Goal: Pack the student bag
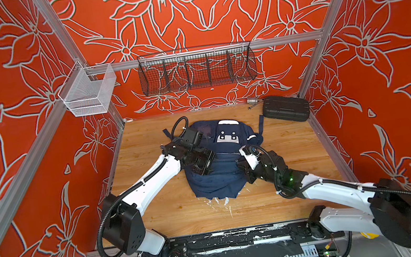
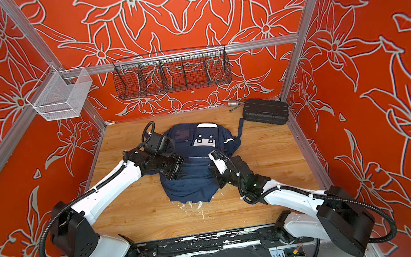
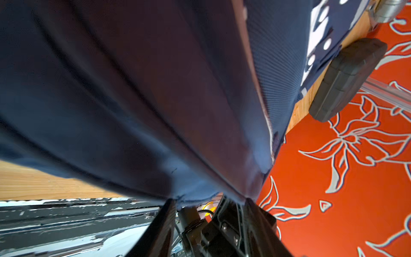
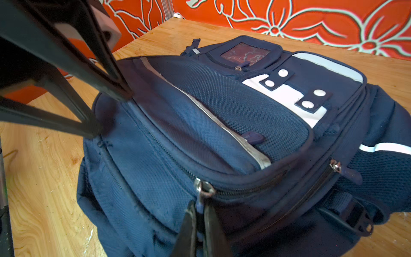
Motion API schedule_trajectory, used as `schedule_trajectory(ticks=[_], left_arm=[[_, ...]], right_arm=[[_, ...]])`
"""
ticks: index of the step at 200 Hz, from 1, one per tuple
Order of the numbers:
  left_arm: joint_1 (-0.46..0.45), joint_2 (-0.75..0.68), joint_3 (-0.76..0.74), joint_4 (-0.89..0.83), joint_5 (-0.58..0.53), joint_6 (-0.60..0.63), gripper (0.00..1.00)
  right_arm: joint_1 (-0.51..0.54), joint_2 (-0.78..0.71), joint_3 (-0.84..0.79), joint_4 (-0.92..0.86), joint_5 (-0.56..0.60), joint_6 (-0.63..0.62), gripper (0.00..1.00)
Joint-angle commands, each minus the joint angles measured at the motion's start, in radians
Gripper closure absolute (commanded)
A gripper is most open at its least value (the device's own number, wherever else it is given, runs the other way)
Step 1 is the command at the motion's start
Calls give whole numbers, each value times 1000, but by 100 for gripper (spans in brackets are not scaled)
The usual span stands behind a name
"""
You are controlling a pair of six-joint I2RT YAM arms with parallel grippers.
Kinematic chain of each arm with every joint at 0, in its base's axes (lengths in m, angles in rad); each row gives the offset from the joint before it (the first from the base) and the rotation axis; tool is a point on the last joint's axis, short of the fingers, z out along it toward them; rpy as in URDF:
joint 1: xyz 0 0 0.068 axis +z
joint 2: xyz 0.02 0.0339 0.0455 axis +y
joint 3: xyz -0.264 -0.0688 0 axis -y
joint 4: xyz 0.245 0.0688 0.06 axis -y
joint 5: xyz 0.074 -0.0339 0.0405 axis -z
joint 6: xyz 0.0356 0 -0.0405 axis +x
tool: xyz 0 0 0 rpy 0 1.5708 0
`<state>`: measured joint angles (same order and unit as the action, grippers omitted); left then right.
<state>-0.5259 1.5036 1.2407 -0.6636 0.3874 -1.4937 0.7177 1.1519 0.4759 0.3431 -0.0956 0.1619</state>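
**Zip in hand, packing yet to show**

The student bag (image 1: 218, 182) lies face up in the middle of the tabletop (image 1: 291, 191). The right gripper (image 4: 200, 213) is closed on a zip pull (image 4: 204, 189) at the bag's right side. The left gripper (image 4: 109, 114), jaws partly apart, has its tips against the fabric opposite. A black case (image 1: 286, 108) lies well apart at the back, so loading likely lies ahead. The bag's contents cannot be seen.

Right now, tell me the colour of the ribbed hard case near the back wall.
The hard case is black, clearest in a top view.
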Motion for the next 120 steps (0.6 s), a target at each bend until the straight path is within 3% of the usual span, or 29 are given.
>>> schedule_trajectory(ticks=[1,37,50,78,120], left_arm=[[-24,31,24,70,-65,-96,50],[-53,110,120,30,-100,-74,52],[-57,129,108,36,-88,-78,58],[-55,141,58,56,-57,-79,100],[-13,79,23,50,-40,-1,100]], right_arm=[[6,-11,5,81,-13,12,100],[9,-7,4,81,-22,15,100],[11,-7,5,82,-23,12,100],[12,-16,7,67,-8,4,100],[-1,-66,-23,40,46,10,100]])
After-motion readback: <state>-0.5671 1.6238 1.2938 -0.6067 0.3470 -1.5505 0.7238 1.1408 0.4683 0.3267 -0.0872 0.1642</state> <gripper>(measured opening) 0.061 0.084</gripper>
